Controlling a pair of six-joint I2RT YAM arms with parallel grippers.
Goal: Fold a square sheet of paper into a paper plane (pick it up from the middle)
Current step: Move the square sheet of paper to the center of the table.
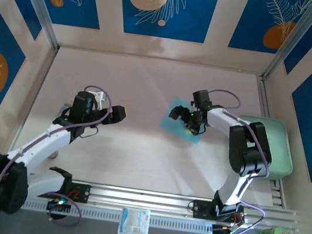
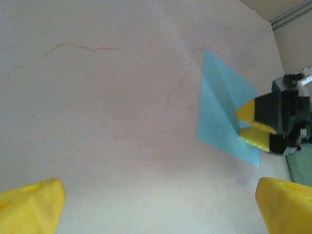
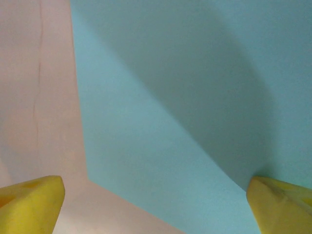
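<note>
Top external view is showing the square sheet of paper lying flat on the tabletop, right of the middle and just left of the green tray. The right tool is sitting low over the paper with its yellow fingers spread wide apart, holding nothing. I cannot tell if it is touching the paper. The left tool is hanging over the bare tabletop on the left, well apart from the paper, fingers spread wide too. A small white packet is lying at the near edge.
</note>
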